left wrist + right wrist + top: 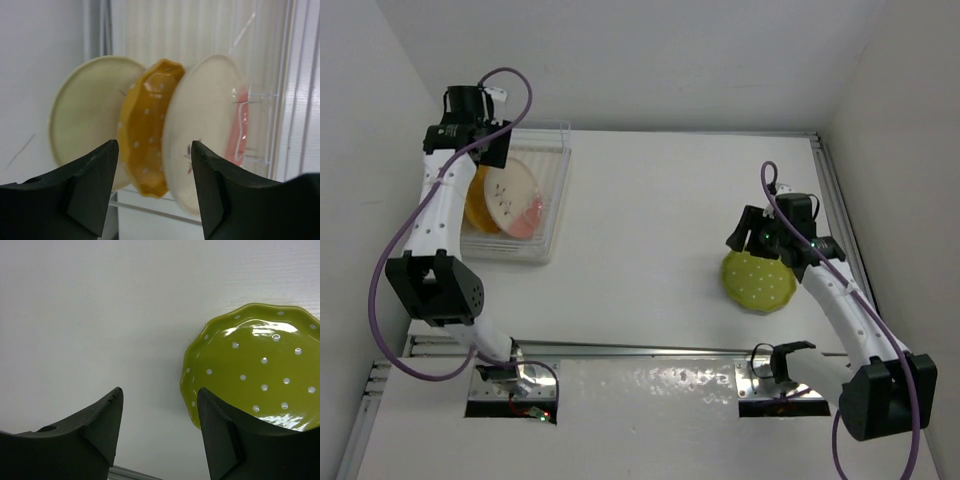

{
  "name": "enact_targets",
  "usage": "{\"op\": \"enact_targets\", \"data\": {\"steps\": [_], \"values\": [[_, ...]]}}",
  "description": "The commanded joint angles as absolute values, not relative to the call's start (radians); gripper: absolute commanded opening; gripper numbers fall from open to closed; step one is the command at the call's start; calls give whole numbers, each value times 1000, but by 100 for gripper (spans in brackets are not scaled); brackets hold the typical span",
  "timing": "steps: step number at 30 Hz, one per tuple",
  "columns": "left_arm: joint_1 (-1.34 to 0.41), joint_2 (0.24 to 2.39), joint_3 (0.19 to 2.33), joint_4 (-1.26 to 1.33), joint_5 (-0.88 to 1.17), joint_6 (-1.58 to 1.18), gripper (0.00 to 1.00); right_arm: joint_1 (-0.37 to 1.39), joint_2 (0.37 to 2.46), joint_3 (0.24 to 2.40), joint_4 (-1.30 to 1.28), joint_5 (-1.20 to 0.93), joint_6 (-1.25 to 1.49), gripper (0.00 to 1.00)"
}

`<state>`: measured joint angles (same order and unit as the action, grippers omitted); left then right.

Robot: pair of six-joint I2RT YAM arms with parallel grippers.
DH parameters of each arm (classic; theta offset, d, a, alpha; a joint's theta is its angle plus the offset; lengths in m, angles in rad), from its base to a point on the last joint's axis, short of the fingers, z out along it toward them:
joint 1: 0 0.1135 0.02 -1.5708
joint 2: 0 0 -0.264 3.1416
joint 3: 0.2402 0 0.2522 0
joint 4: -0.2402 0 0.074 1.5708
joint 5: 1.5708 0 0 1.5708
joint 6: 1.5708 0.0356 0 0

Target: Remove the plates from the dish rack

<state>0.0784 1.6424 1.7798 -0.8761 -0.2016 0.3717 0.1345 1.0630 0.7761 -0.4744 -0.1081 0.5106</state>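
Note:
The clear dish rack (558, 205) stands at the far left of the table. Three plates stand on edge in it: cream (82, 115), orange with white dots (147, 125) and white-and-pink (205, 125). From above the orange plate (478, 205) and the white-and-pink plate (515, 198) show; my arm hides the cream one. My left gripper (155, 150) is open and empty, just short of the plates' edges, roughly in line with the orange one. The scalloped green plate (255, 365) lies flat on the table at the right (760, 282). My right gripper (160, 392) is open and empty at its far-left rim.
The rack's clear ribs and wire (270, 125) rise right of the plates. White walls close in the table at the left, back and right. A metal rail (620, 348) runs along the near edge by the arm bases.

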Motion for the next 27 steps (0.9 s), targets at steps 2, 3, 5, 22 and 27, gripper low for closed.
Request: {"op": "enact_targets", "data": {"steps": [2,3,5,22,27], "values": [[92,1692,1772,-897,-123,319,55,140,1063,744,-436,-160,476,60],[94,1695,1769,-894,-101,319,55,141,1062,739,-440,-161,474,60],[94,1698,1763,-885,-84,314,52,141,1049,726,-442,-160,471,60],[175,1767,1718,-928,-5,262,31,141,1009,696,-430,-172,469,61],[192,1766,1732,-959,84,255,0,141,1000,696,-426,-170,474,61]]}}
